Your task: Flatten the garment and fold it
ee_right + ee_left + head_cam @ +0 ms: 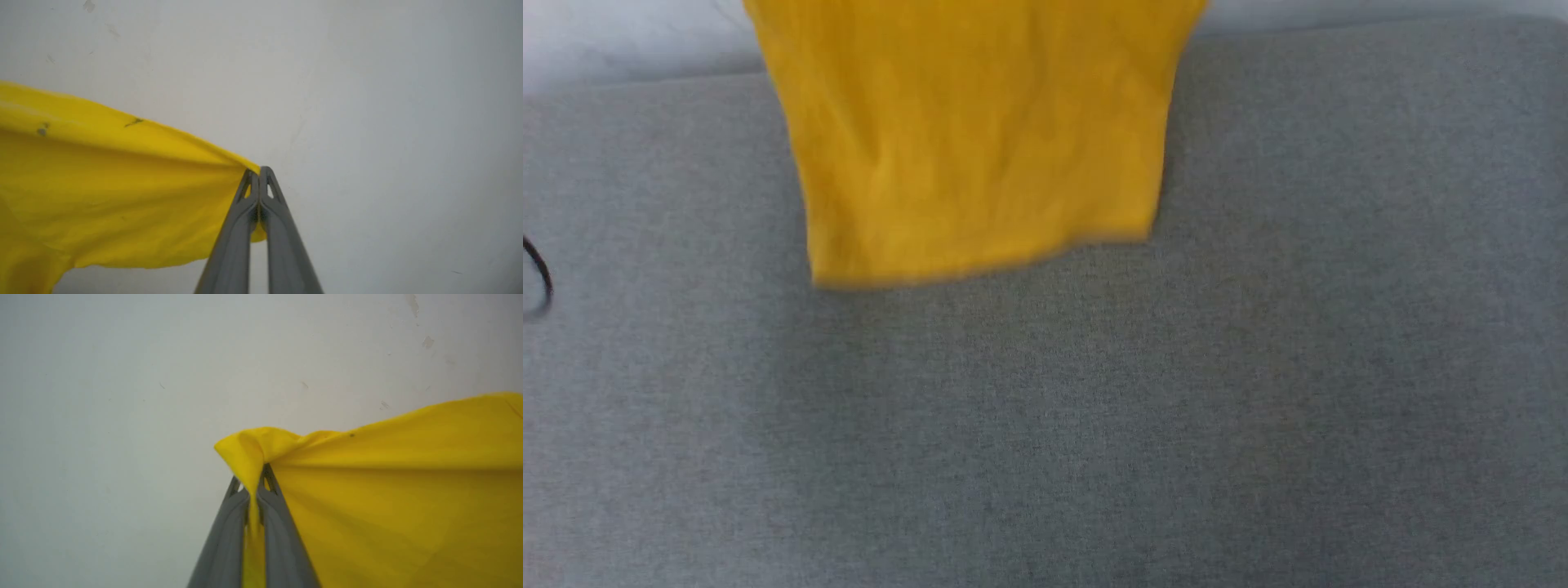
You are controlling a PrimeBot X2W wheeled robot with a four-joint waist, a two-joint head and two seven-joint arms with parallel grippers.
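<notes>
**Garment held up at both ends**

We see the grey fabric surface (1045, 425) below. The garment (980, 139) hangs over its far part, plain yellow. Left gripper (251, 477) and right gripper (257, 171) each pinch its top edge.

Yellow garment (980, 139) hanging, plain side out

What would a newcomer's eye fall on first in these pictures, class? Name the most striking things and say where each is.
The bright yellow garment stands out at once, hanging at the top middle of the head view in front of the grey fabric surface. In the wrist views, the left hand and the right hand are each shut on an edge of it, before a pale wall.
</notes>
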